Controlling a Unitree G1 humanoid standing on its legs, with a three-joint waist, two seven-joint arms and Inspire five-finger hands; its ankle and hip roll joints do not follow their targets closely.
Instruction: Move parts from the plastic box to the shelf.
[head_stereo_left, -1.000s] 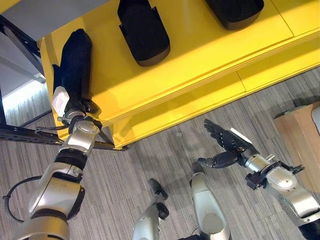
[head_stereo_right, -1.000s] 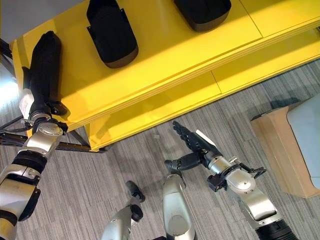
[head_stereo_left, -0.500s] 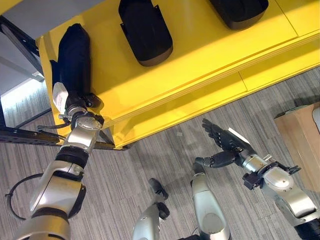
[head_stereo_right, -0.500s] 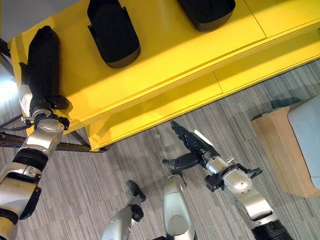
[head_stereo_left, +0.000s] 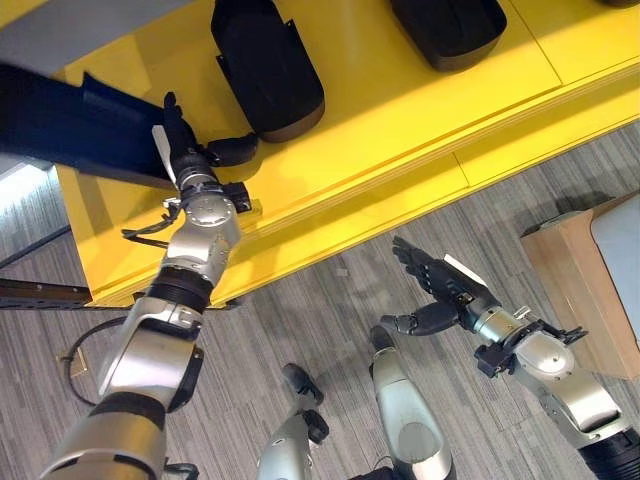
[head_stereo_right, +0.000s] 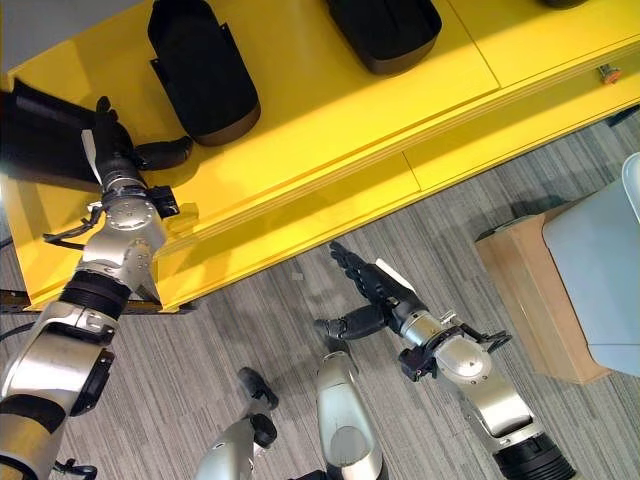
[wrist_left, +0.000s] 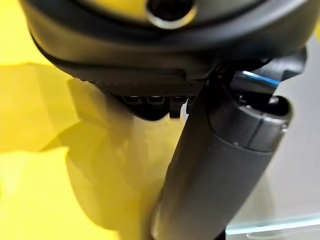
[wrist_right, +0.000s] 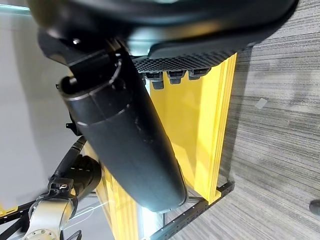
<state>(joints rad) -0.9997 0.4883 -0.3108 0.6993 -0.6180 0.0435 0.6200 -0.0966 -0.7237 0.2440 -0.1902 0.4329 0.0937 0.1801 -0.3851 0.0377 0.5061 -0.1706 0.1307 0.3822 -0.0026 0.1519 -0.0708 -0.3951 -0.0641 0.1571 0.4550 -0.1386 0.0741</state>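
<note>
Left eye view: left hand (head_stereo_left: 190, 150) is open and empty by a long black part (head_stereo_left: 75, 125) at upper left, over the yellow shelf (head_stereo_left: 400, 120). It looks rigid and bulky.

Right eye view: right hand (head_stereo_right: 375, 290), lower centre, hangs relaxed and empty.

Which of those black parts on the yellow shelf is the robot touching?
The long black part at the shelf's left end, with the left hand on it. The two other black parts lie apart, untouched.

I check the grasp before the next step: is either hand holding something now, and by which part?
The left hand is open and holds nothing, over the yellow shelf. The right hand is open and holds nothing.
</note>
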